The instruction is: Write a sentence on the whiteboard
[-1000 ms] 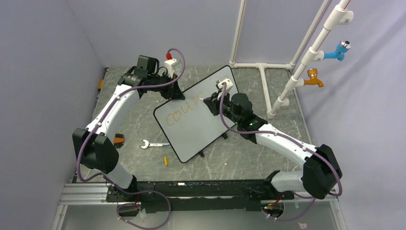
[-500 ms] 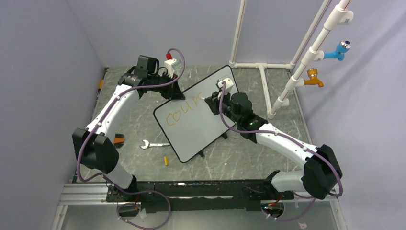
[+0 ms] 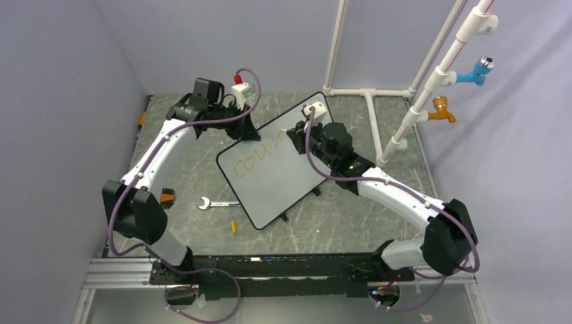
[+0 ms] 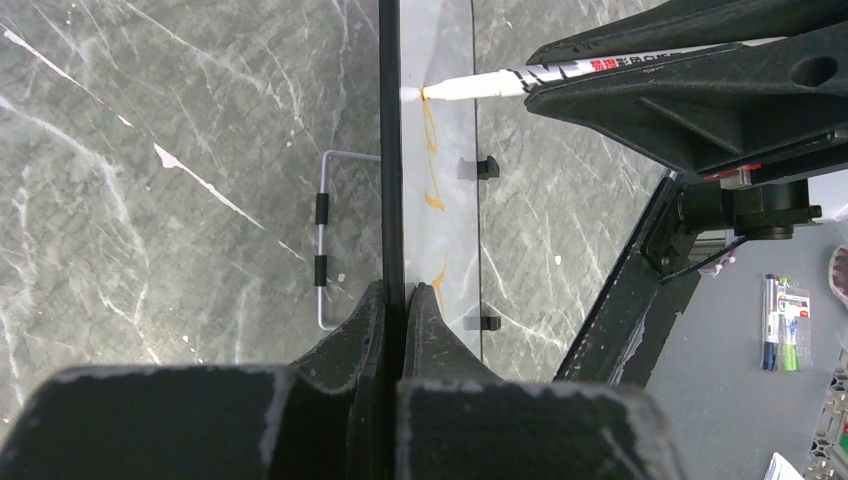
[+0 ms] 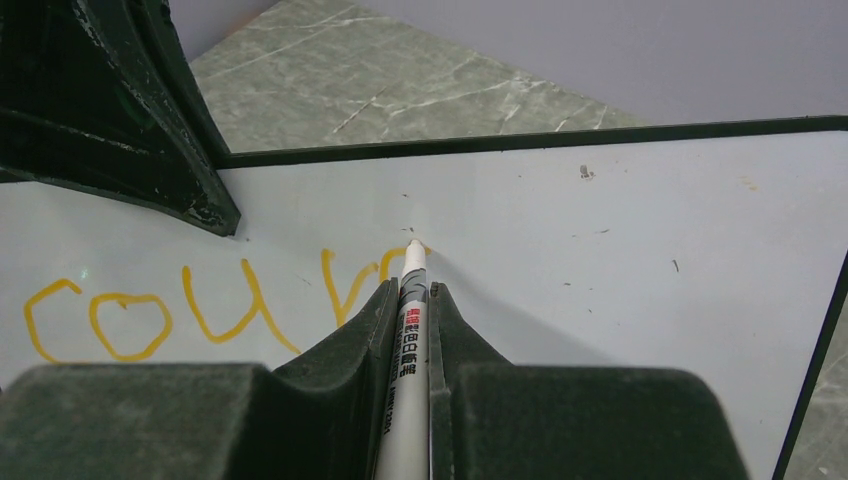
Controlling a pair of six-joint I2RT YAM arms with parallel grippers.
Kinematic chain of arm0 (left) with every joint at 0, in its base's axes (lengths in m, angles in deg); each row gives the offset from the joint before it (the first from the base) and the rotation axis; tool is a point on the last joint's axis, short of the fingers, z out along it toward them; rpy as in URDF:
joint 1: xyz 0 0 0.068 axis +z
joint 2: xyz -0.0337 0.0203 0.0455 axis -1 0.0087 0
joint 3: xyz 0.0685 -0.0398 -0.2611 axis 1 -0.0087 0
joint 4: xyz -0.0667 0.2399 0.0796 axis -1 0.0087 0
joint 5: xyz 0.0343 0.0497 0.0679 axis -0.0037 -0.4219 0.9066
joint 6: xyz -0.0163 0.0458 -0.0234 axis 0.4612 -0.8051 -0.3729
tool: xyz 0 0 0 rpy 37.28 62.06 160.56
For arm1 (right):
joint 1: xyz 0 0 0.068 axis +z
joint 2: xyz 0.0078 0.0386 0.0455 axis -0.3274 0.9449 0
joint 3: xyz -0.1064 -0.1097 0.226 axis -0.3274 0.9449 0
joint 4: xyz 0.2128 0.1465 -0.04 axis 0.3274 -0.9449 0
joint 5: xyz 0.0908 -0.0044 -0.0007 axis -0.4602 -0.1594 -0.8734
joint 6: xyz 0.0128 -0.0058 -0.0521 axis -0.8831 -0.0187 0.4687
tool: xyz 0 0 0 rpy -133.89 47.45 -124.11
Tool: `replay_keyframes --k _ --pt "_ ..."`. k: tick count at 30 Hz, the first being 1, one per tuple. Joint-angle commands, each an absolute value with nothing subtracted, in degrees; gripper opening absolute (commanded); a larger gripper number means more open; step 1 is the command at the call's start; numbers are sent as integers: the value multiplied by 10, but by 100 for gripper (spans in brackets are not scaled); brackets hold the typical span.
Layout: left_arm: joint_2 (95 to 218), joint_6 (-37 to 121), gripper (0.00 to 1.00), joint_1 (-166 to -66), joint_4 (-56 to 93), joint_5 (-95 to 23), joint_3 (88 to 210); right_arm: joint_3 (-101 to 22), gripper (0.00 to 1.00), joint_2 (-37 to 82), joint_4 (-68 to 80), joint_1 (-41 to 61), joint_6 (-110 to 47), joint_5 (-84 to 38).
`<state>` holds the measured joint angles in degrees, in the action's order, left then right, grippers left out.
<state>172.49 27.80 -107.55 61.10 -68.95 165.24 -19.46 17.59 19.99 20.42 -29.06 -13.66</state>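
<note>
The whiteboard (image 3: 283, 182) stands tilted in the middle of the table, with my left gripper (image 3: 247, 129) shut on its far left rim. In the left wrist view the black rim (image 4: 390, 150) runs between the shut jaws of that gripper (image 4: 402, 295). My right gripper (image 5: 410, 290) is shut on a white marker (image 5: 406, 340), whose tip touches the whiteboard (image 5: 620, 270). The sentence (image 5: 190, 310) reads "cour" in orange, with a fresh stroke starting at the tip. From above, the right gripper (image 3: 297, 134) sits over the end of the sentence (image 3: 255, 157).
A silver wrench (image 3: 214, 203), a small yellow piece (image 3: 234, 227) and an orange item (image 3: 167, 197) lie left of and in front of the board. A white pipe frame (image 3: 378, 94) with a blue tap (image 3: 476, 71) and an orange tap (image 3: 442, 109) stands at the back right.
My right gripper has moved with the marker up along the board, and a new orange stroke follows the "r". The left gripper and the board have stayed put.
</note>
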Motion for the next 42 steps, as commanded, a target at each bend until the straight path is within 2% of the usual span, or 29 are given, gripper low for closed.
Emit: replay_keyframes --k 1,14,30,42 --pt "1738 227 0 -1088 634 -650 1657 -206 0 184 211 202 -287 -131" --pt "1734 226 0 -1088 634 -647 1657 -139 0 147 214 203 -315 -138" --pt "1736 225 0 -1088 637 -640 1658 -136 0 82 211 201 -286 -74" --pt "1737 224 0 -1088 637 -641 1657 -171 0 134 235 182 -278 -99"
